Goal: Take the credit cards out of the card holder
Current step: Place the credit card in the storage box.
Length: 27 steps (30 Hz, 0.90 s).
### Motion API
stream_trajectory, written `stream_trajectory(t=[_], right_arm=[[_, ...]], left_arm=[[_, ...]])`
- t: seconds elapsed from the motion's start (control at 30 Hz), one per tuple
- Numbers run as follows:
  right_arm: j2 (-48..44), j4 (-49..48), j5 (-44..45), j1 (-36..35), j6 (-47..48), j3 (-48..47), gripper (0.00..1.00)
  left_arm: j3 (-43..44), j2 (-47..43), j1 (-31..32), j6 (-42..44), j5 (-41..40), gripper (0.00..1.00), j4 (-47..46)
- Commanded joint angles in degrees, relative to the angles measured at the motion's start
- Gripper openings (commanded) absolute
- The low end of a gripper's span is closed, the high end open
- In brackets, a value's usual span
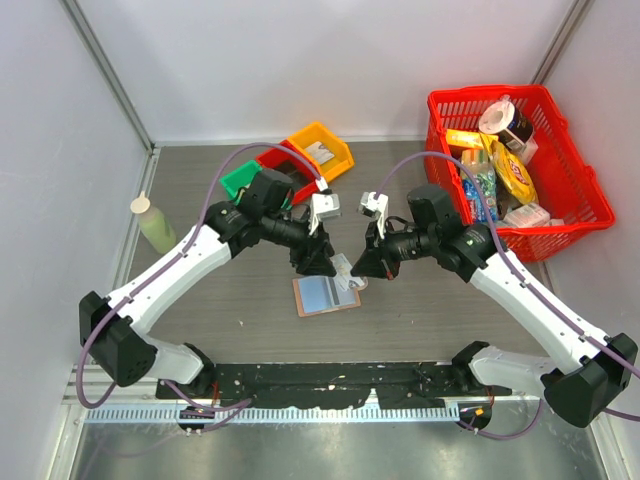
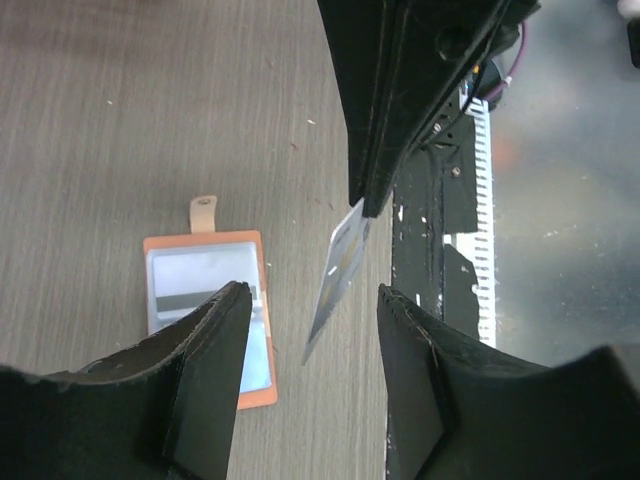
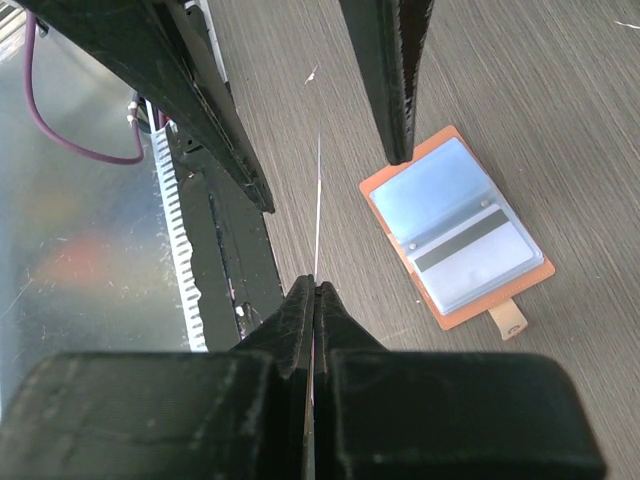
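A small flat tan-pink leather-like card holder [image 1: 325,296] lies spread open on the grey wood-grain table [image 1: 420,320], near the middle between the two arms. Its pale blue-grey lining faces up and its little snap tab sticks out from one edge. Under the clear pocket on one half sits a pale second card [image 3: 470,238] with a dark stripe.

A thin whitish-grey credit card [image 2: 340,265] is out of the holder, held in the air over its far right corner and apart from it. The right fingers [image 3: 297,322] are pressed together on one end of this card, which the right wrist view shows edge-on as a fine line. The left fingers [image 2: 200,380] stand apart, one on each side of the card's free end, with a gap on both sides.

At the far right of the table stands a red plastic mesh basket [image 1: 590,205] full of packaged goods. Just behind the left arm, left of centre, are a yellow bin [image 1: 322,150], a red bin [image 1: 283,165] and a green bin [image 1: 240,180]. A pale green bottle [image 1: 157,228] stands at the left edge.
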<state>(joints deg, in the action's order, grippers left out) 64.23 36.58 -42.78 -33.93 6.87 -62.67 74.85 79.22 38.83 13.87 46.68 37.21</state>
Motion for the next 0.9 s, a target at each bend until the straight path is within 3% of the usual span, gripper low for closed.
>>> stream_trajectory(t=[0.0, 0.03, 0.1, 0.27, 0.37, 0.43, 0.47, 0.53, 0.67, 0.77, 0.87], right_arm=[[0.1, -1.2, -1.6, -0.2, 1.1, -2.3, 0.01], [0.0, -1.2, -1.8, -0.3, 1.2, -2.1, 0.01], [-0.1, -1.7, -1.7, -0.2, 1.2, -1.9, 0.01], [0.1, -3.3, 0.0, -0.2, 0.3, -0.8, 0.01], [-0.6, -5.5, 5.7, -0.1, -3.7, -0.1, 0.09], [-2.2, -10.7, 12.8, 0.4, -9.2, 1.2, 0.26], [-3.8, -12.7, 16.0, 0.9, -11.9, 3.0, 0.42], [-6.5, -17.0, 21.1, 1.4, -15.6, 5.2, 0.59], [-11.6, -21.9, 35.0, 1.4, -21.2, 8.8, 0.85], [-15.3, -23.1, 45.2, 1.4, -23.9, 11.7, 0.89], [-17.6, -24.2, 49.1, 1.4, -25.3, 14.2, 0.89]], left_arm=[[2.4, 0.9, -0.2, 4.0, 3.0, 0.54, 5.0], [2.4, 0.9, -0.2, 4.5, 3.3, 0.53, 5.5], [2.2, 1.0, -0.2, 4.9, 4.5, 0.41, 5.6], [2.4, 1.5, -0.2, 4.7, 4.4, 0.01, 5.2], [2.0, 1.5, -0.7, 1.5, 1.2, 0.00, 2.4], [-0.4, 0.4, -1.6, -4.4, -2.8, 0.00, -2.9], [-1.8, -0.2, -2.3, -8.6, -5.8, 0.00, -7.3], [-4.9, -1.3, -3.6, -13.5, -10.2, 0.00, -15.9], [-8.0, -0.6, -5.9, -27.1, -24.2, 0.00, -28.7], [-8.1, 2.2, -7.4, -35.2, -34.2, 0.00, -35.0], [-6.7, 6.4, -9.0, -43.0, -41.2, 0.00, -40.4]])
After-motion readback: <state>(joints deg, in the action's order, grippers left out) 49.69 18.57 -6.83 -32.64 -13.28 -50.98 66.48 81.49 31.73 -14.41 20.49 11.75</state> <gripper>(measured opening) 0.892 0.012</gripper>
